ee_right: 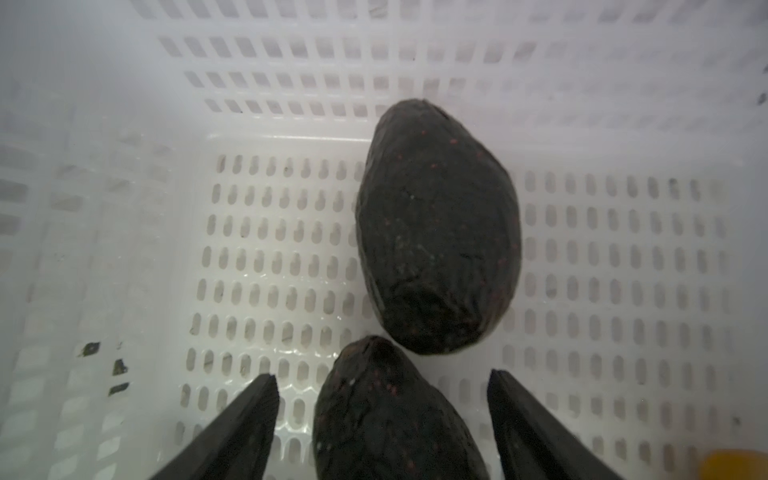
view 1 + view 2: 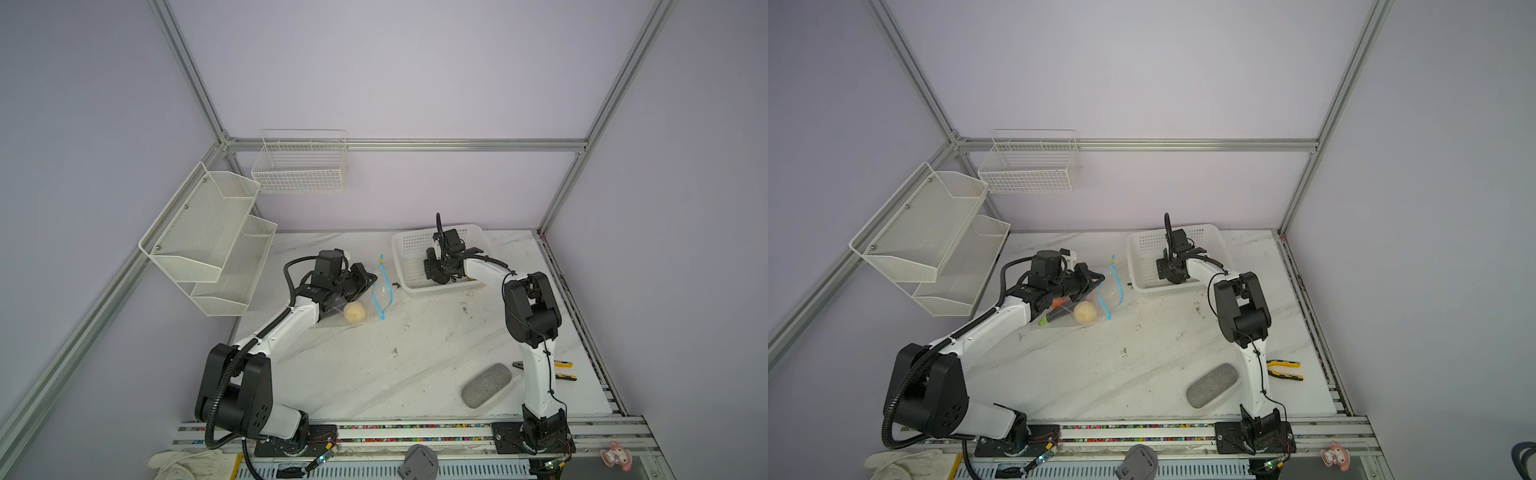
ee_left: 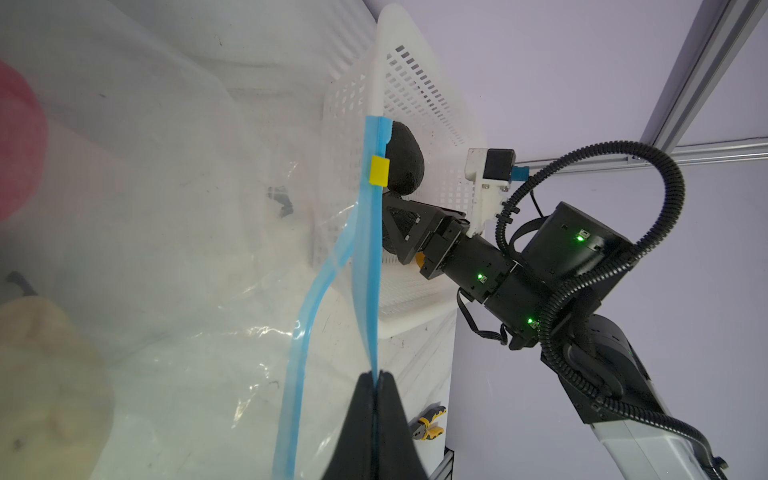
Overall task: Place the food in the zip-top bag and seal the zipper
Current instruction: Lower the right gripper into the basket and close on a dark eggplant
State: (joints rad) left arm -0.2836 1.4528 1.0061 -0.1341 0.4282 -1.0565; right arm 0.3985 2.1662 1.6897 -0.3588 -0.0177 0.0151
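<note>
Black fingertips of the left gripper (image 3: 376, 386) press together on one lip of the zipper (image 3: 371, 257), pinching it so the zip-top bag (image 3: 166, 216), lying at about ten o'clock on the table (image 2: 415, 374), gapes open; the yellow tab (image 3: 379, 170) sits near the strip's far end. Inside lie a cream ball (image 2: 354, 312), a pink piece (image 3: 16, 141) and a dark, long piece (image 2: 1061, 300) with a green end. At one o'clock the right gripper (image 1: 382, 376) hangs spread in the white basket (image 1: 270, 249), straddling a black fruit (image 1: 386, 424) without closing on it, with a second black fruit (image 1: 436, 232) just beyond and a yellow-orange piece (image 1: 731, 463) in a corner. Roughly half seems packed, and the sealing is not yet done.
</note>
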